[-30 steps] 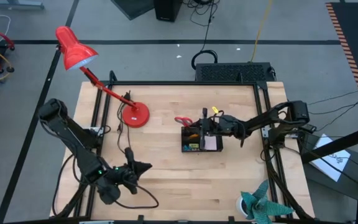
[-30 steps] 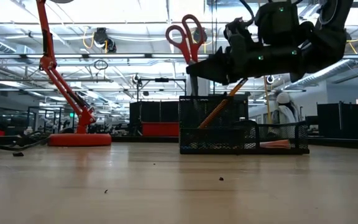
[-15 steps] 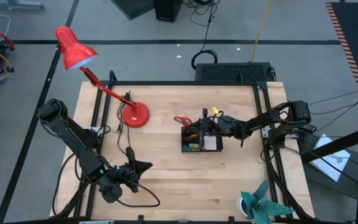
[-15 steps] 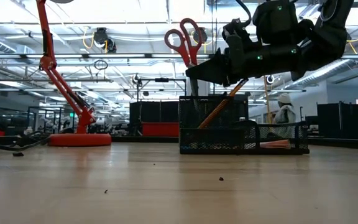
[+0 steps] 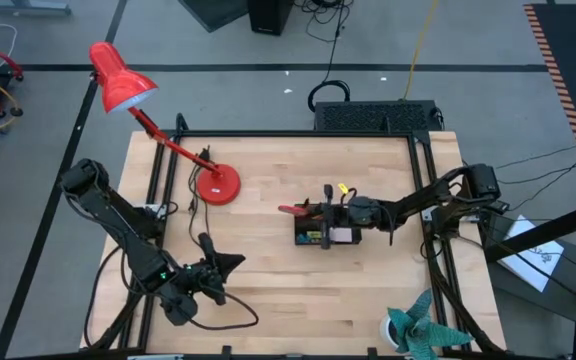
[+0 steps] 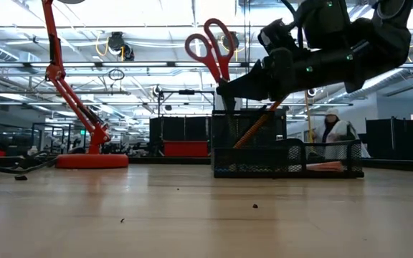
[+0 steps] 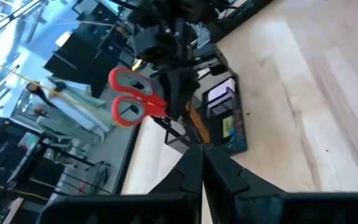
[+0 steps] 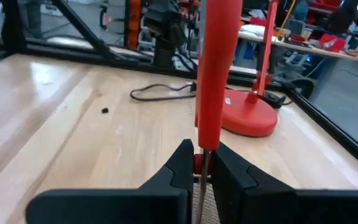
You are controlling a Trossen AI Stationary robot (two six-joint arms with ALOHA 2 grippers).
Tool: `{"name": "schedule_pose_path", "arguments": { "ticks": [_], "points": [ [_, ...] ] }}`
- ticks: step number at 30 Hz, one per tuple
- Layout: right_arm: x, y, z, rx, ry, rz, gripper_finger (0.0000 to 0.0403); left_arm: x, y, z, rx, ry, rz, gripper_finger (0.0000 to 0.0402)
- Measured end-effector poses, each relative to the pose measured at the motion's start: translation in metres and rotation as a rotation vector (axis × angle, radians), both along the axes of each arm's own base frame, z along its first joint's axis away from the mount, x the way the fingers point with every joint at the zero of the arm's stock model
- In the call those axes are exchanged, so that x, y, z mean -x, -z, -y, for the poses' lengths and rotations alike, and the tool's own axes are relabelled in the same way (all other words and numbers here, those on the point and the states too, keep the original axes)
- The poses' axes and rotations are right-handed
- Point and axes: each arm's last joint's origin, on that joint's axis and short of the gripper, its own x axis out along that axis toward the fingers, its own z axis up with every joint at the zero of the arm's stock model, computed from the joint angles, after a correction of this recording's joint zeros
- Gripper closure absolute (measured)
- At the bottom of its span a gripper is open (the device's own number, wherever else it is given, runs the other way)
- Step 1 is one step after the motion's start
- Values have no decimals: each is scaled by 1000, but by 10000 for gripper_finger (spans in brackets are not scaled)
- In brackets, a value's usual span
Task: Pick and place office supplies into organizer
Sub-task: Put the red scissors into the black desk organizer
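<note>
My right gripper point(image 6: 224, 89) is clamped on the scissors point(image 6: 208, 46) standing in the organizer point(image 6: 287, 152). Next I should let go. My left gripper point(image 5: 230, 264) waits near, pinched together.

We look down on a pale wooden bench point(image 5: 268, 290) framed by black rails, standing on a grey floor point(image 5: 228, 90) crossed by dark tape lines. A black box point(image 5: 373, 115) with cables sits behind the bench's far edge, and orange-black hazard tape point(image 5: 568, 70) runs along the floor at the right. At bench height we see a large hall with ceiling strip lights point(image 6: 149, 14), overhead beams and dark workstations point(image 6: 178, 132). A person in pale clothing point(image 6: 335, 132) stands far back.
</note>
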Motion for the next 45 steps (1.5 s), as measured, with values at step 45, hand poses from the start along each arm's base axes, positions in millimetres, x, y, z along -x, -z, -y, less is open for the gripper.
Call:
{"name": "schedule_pose_path", "arguments": {
  "ticks": [45],
  "points": [
    [2, -1, -3, -179, 177, 33, 279, 0, 1, 2, 55, 49, -34, 376]
  ]
}}
